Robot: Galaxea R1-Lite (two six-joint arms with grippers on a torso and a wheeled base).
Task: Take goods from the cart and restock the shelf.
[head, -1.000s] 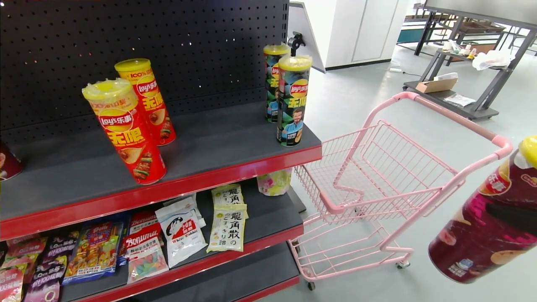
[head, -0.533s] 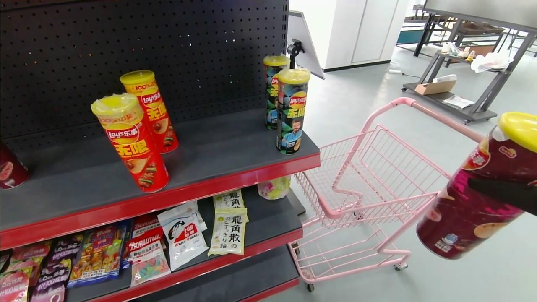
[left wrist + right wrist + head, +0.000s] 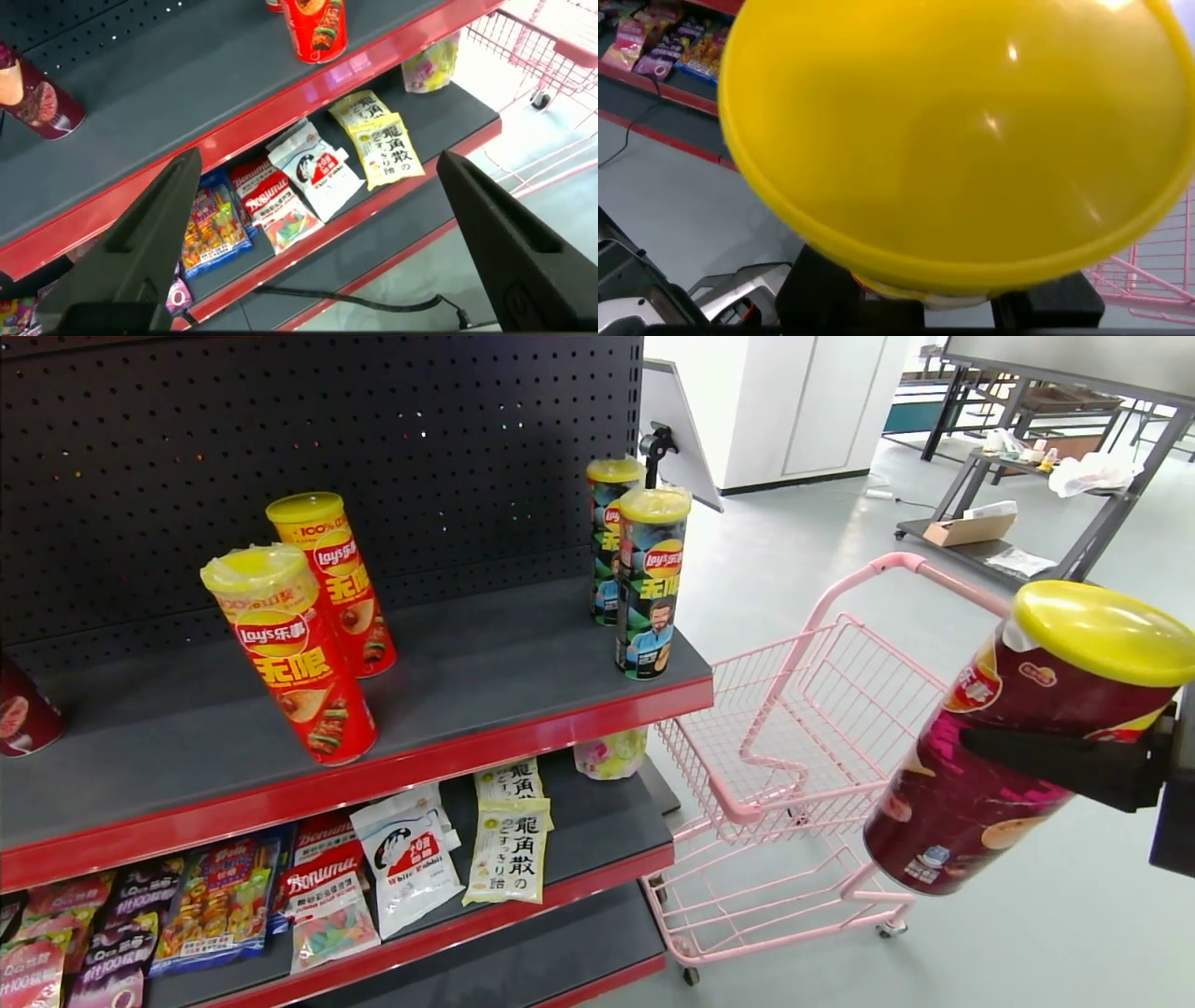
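Logos and large characters mark the red cans (image 3: 289, 653), dark cans (image 3: 649, 588), maroon can (image 3: 971, 756) and snack bags (image 3: 509, 835).

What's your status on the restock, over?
Right gripper shut on maroon cylindrical chip can with yellow lid, near pink wire cart. Left gripper open, empty. Grey top shelf has bare space mid-shelf.

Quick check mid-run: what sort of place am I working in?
Probably a mock shop inside a lab or workshop: a pegboard-backed shelf holding chip cans and snack packets, a pink shopping cart beside it, and metal work racks on the bare floor behind.
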